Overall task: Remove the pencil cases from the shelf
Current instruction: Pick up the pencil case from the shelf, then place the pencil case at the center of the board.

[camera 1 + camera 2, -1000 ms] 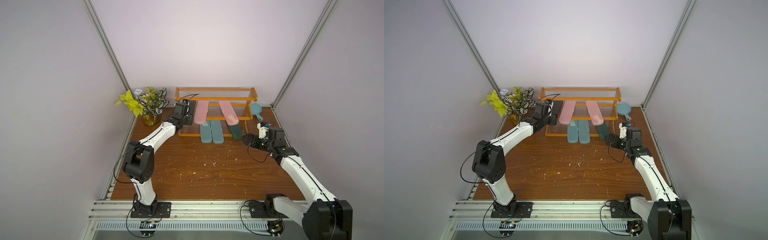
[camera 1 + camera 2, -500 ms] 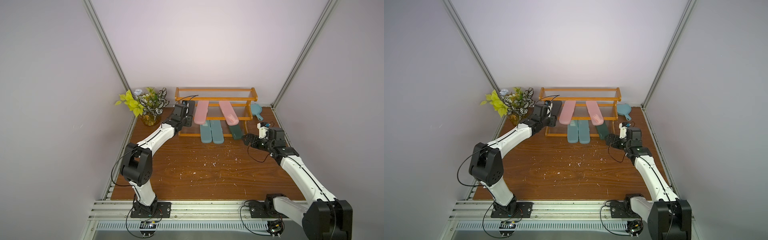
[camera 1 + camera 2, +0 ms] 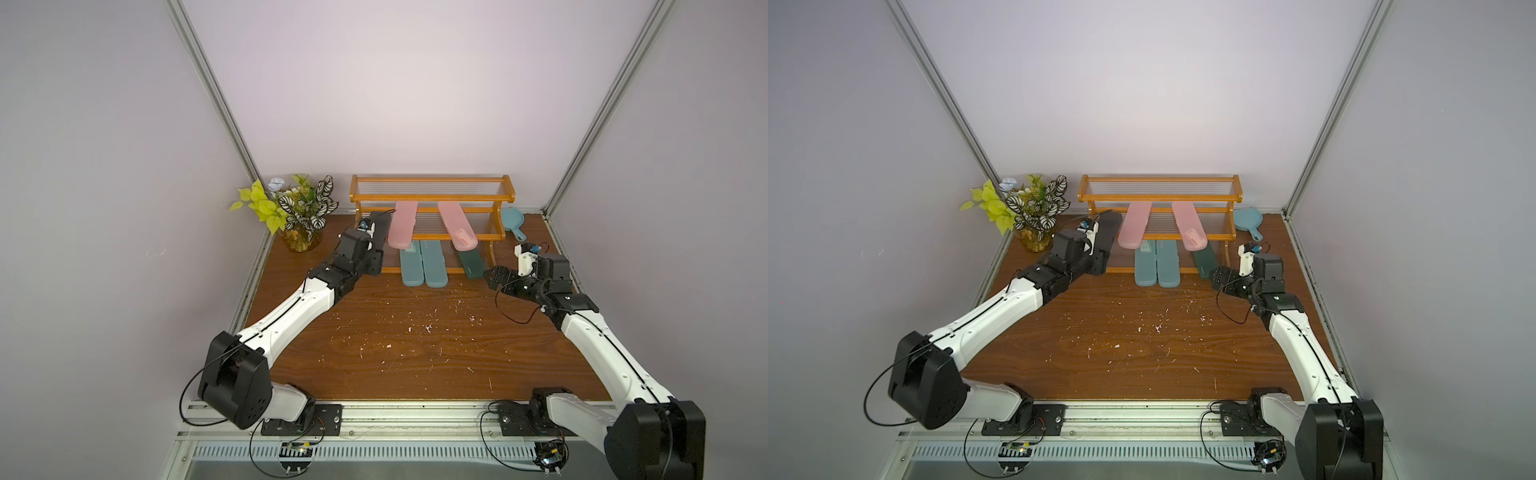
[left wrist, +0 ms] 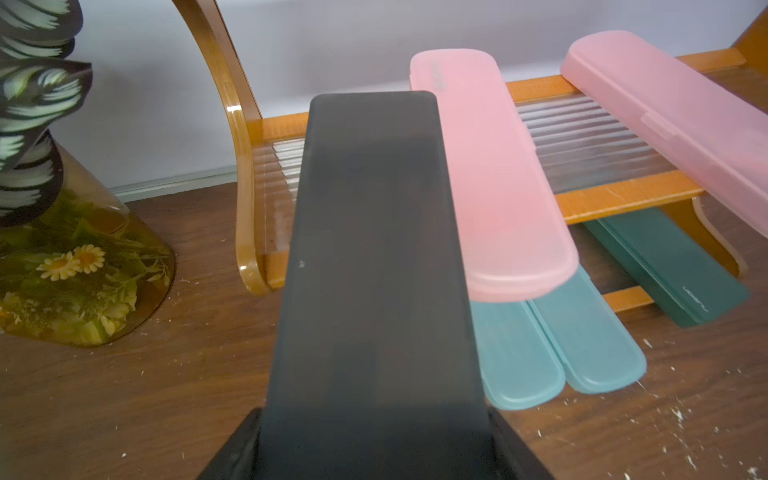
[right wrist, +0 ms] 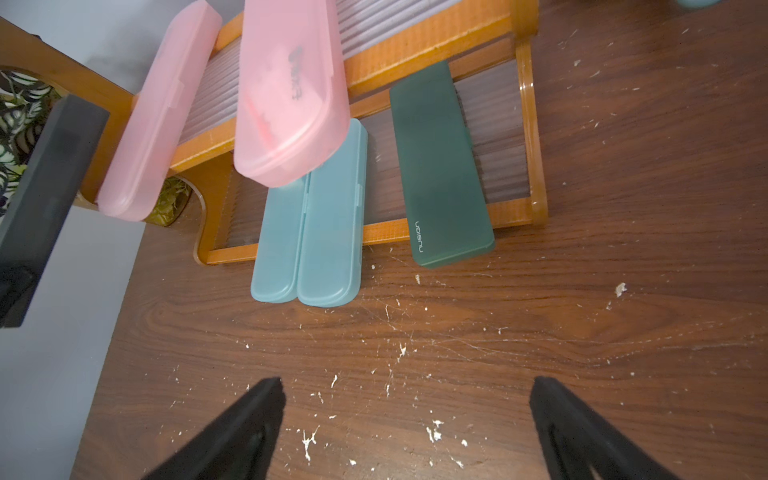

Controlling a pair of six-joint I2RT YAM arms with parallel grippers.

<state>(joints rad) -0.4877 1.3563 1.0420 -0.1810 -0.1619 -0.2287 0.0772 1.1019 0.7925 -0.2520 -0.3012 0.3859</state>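
The orange-brown shelf (image 3: 432, 192) stands at the back of the table. Two pale pink pencil cases (image 3: 402, 226) (image 3: 455, 230) lie on its middle tier and overhang the front. Two teal cases (image 3: 411, 262) (image 3: 432, 264) and a dark green case (image 5: 440, 166) rest on the bottom tier. My left gripper (image 4: 374, 449) is shut on the near end of the black case (image 4: 370, 249), whose far end reaches over the shelf's left end. My right gripper (image 5: 405, 386) is open and empty, low over the table in front of the dark green case.
A plant in a glass vase (image 3: 299, 216) stands just left of the shelf, close to my left gripper. A small blue pan (image 3: 511, 220) lies to the right of the shelf. White specks litter the wooden table (image 3: 415, 332). Walls enclose three sides.
My left arm has swung well back, its gripper drawing the black case toward the front. The right arm has not moved.
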